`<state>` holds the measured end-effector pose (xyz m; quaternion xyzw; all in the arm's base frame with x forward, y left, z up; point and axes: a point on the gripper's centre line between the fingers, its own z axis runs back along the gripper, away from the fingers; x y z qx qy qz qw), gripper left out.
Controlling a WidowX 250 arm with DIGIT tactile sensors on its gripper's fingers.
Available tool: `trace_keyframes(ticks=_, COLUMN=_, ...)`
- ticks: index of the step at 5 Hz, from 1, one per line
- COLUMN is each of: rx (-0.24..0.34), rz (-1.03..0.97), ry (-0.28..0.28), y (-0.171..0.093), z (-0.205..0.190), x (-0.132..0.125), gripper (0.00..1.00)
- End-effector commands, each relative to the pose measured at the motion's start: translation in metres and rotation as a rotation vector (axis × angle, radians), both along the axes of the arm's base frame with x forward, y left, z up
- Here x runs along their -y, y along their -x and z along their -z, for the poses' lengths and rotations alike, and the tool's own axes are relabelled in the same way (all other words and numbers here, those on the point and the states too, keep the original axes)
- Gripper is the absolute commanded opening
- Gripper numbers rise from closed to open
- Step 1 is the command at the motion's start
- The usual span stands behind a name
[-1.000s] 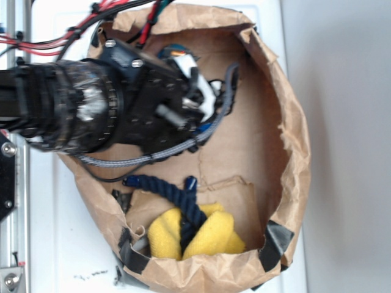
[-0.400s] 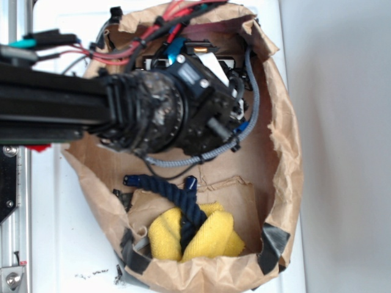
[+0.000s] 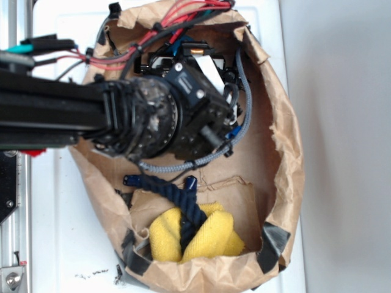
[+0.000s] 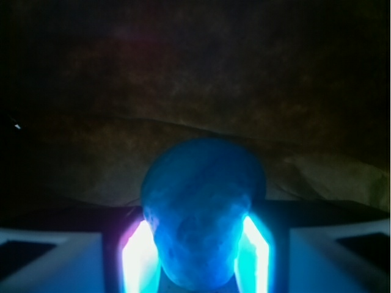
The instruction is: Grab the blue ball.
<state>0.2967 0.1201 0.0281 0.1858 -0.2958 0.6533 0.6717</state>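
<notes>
The gripper (image 4: 195,256) has its two fingers (image 4: 139,259) pressed against either side of the blue ball (image 4: 204,210), gripping it, as the dim wrist view shows. From the exterior view the ball is hidden beneath the black arm (image 3: 122,119), near the far rim of the crumpled brown paper bag (image 3: 287,140) that holds everything. The grasp looks made; the next move likely calls for a straight lift clear of the bag wall. At the bag's near edge lie a dark navy rope (image 3: 174,195) and a yellow cloth (image 3: 211,238), touching. Since a second ago, the arm has pushed deeper into the bag.
</notes>
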Motion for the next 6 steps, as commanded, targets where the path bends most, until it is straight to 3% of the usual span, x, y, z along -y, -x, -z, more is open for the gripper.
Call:
trace_keyframes(ticks=1, rx=0.033, rz=0.092, ry=0.009, y=0.007, z=-0.031, x=0.009, gripper=0.00)
trace_keyframes(ticks=2, rx=-0.045, rz=0.298, ry=0.109, y=0.008, z=-0.052, x=0.026, gripper=0.00)
trace_keyframes(ticks=4, rx=-0.185, rz=0.634, ry=0.213, y=0.023, z=-0.107, x=0.082, gripper=0.00)
trace_keyframes(ticks=5, rx=-0.302, rz=0.764, ry=0.362, y=0.032, z=-0.131, x=0.082, gripper=0.00)
trace_keyframes(ticks=6, rx=-0.448, rz=0.796, ry=0.452, y=0.030, z=-0.149, x=0.087, gripper=0.00)
